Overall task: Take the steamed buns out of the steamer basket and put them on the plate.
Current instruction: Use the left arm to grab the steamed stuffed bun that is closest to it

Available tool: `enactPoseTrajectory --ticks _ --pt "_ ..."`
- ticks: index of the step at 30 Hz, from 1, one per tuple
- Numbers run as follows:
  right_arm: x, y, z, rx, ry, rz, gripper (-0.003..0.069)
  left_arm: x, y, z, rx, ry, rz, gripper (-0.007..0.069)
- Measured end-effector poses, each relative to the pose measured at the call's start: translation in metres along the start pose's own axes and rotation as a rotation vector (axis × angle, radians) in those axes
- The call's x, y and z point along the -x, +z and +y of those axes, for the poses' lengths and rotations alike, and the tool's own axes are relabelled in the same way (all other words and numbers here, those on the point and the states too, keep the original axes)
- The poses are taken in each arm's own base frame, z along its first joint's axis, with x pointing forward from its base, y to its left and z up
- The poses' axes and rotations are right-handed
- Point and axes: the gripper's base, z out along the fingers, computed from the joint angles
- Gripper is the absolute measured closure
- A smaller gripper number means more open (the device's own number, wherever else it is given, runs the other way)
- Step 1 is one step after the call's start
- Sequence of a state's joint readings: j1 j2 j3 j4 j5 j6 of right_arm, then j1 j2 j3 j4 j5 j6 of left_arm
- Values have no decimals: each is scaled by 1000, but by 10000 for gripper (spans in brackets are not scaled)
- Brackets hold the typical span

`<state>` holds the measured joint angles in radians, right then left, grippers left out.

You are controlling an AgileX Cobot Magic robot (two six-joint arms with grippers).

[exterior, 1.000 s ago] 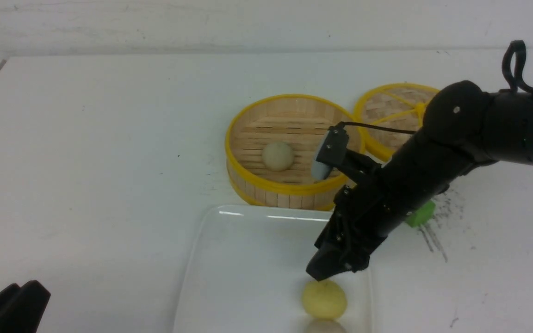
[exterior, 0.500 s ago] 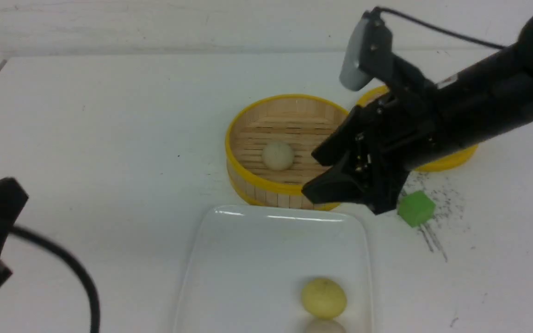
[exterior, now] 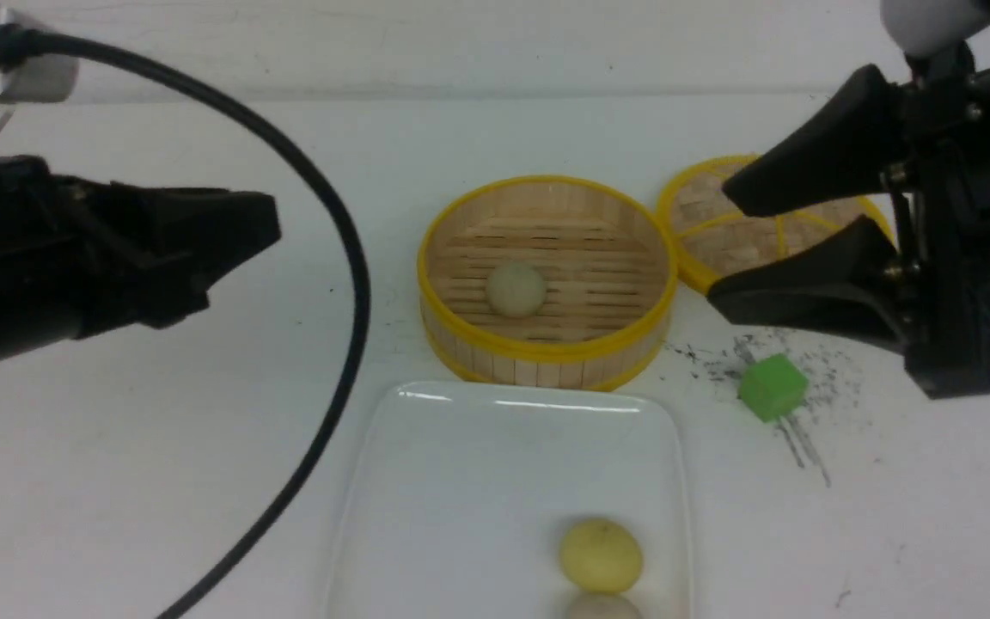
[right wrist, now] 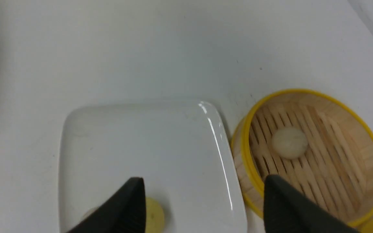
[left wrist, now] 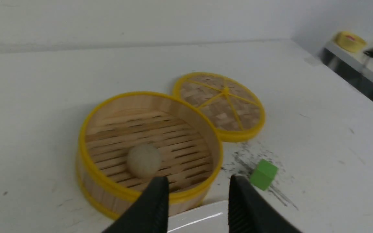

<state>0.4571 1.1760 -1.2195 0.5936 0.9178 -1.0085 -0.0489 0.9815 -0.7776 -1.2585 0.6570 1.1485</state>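
The steamer basket (exterior: pixel 546 351) stands mid-table with one off-white steamed bun (exterior: pixel 516 289) on its slatted floor. In front of it lies the white plate (exterior: pixel 461 481), carrying a pale yellow bun (exterior: pixel 601 554) and an off-white bun (exterior: pixel 603 607) cut off by the frame edge. My left gripper (exterior: pixel 263 225) hovers left of the basket, open and empty; in its wrist view (left wrist: pixel 197 184) the jaws point at the basket's near rim (left wrist: pixel 147 194) and its bun (left wrist: pixel 143 160). My right gripper (exterior: pixel 721 242) is raised right of the basket, wide open and empty (right wrist: pixel 203 184).
A flat woven lid (exterior: pixel 701 206) with yellow spokes lies behind and right of the basket, partly covered by my right gripper. A green cube (exterior: pixel 772 387) sits on dark scuff marks right of the plate. A black cable (exterior: pixel 349 284) loops from my left arm across the table's left half.
My right gripper lifted off the plate, leaving the yellow bun there, and drew back up and to the right. My left arm rose from the lower left corner toward the basket.
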Motion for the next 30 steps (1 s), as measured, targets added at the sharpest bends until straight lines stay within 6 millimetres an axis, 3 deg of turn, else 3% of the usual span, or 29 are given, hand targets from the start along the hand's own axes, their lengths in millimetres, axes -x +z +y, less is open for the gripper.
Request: enactPoseTrajectory --ticks 7,14,18,25,30 --pt "-8 1 1 1 60 68 177 3 25 8 -108 -4 46 336" --pt "-11 -1 6 32 66 89 177 -16 57 28 -126 -36 145 336" --pt "-10 -10 10 22 45 88 177 -25 75 25 -149 -1 181 336" --pt "-13 -27 18 8 7 127 177 -15 115 12 -112 117 174 336" --pt "-15 -35 23 11 21 153 177 -9 145 28 -28 114 168 336"
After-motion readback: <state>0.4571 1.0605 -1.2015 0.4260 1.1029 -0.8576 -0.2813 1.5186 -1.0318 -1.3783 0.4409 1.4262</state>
